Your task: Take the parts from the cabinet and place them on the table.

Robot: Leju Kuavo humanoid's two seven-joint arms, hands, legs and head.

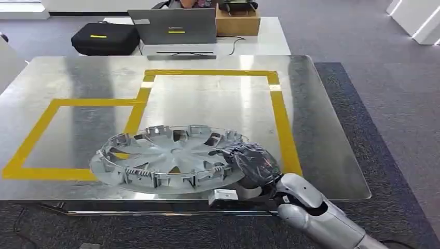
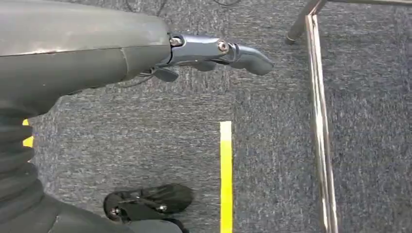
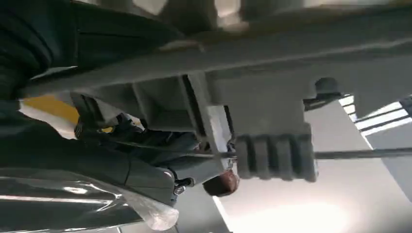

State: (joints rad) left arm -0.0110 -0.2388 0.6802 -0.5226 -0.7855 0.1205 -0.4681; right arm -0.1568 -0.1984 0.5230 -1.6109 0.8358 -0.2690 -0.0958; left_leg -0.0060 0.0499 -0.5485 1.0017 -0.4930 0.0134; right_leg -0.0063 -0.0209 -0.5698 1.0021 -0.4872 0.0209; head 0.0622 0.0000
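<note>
Head view: right hand (image 1: 252,165) gripping hubcap (image 1: 166,155) rim, fingers hidden; left hand (image 2: 214,51) not in view.

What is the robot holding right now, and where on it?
The right hand grips the grey wheel cover at its rim, on the side nearest the robot. The left hand holds nothing.

A grey plastic wheel cover (image 1: 168,158), round with spoke-like cutouts and a ring of clips around its rim, is held inner side up above the near edge of the shiny metal table (image 1: 321,155). It overlaps the yellow tape outline (image 1: 283,129) on the near side, and its near-right rim is gripped by the right hand (image 1: 251,163).
</note>
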